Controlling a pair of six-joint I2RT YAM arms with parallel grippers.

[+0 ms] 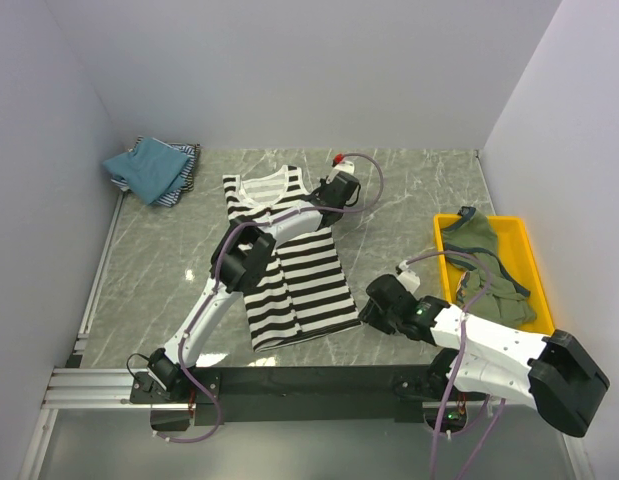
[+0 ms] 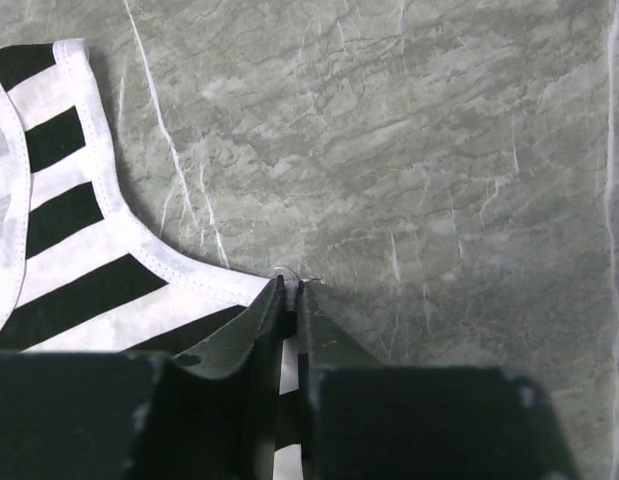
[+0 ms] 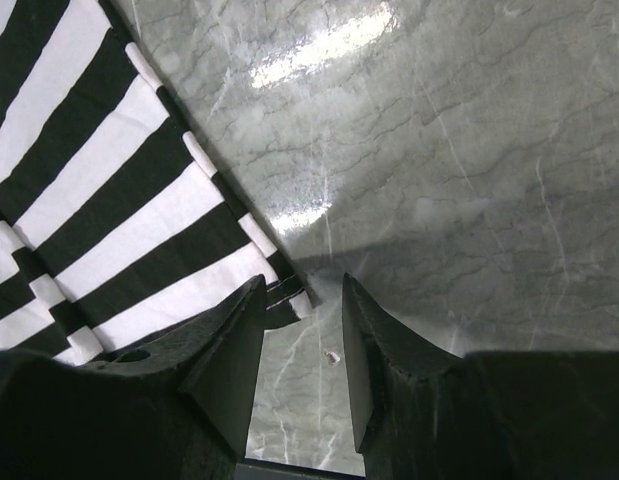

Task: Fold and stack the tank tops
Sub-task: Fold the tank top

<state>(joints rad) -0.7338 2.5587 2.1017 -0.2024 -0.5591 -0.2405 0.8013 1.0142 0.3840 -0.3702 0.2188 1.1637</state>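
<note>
Flat striped top (image 1: 309,285), veined grey marble table (image 1: 419,190)

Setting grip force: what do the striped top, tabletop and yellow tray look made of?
Striped top: soft matte knit cloth, stitched edge binding. Tabletop: glossy marble-look slab, veined, showing glare; possibly laminate. Yellow tray: probably plastic, smooth, uniformly coloured.

A yellow plastic tray (image 1: 517,240) sat along the right edge of the grey marble-patterned desk (image 1: 409,190); a metal rail (image 1: 93,285) lined its left edge.
</note>
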